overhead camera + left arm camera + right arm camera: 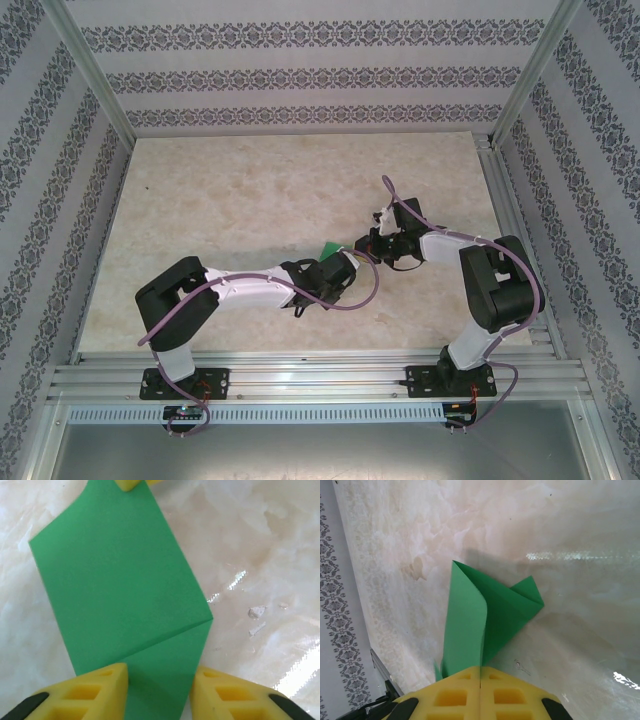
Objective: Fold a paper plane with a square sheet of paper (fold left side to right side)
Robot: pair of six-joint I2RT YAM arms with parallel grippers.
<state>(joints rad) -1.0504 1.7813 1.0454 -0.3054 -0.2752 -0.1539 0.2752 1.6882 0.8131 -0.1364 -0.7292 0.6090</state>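
From above, you had both arms reaching in to meet near the middle of the table [250, 190]. The left gripper [340, 266] and right gripper [373, 243] were nose to nose over the green sheet [329, 248]. Only a small corner of the sheet peeked out between them. I judge you brought them that close so one could hold the paper while the other worked the fold.

On the left wrist camera, the green sheet [120, 590] lay across the marble surface with a crease running across its near end. The left gripper [160, 680] had its yellow fingers apart, straddling the narrow near end of the paper. Whether they touched its edges I could not tell. A yellow fingertip [126, 484] sat on the far edge of the sheet. It was probably the other arm's, keeping that end in place.

On the right wrist camera, the right gripper [480, 682] had its jaws pressed together on an edge of the green sheet [470, 625]. One flap curled up from the table towards the fingers, and the folded part beyond rested on the surface. That pinch looked meant to carry the flap across, so the side-to-side fold seemed under way rather than pressed flat.
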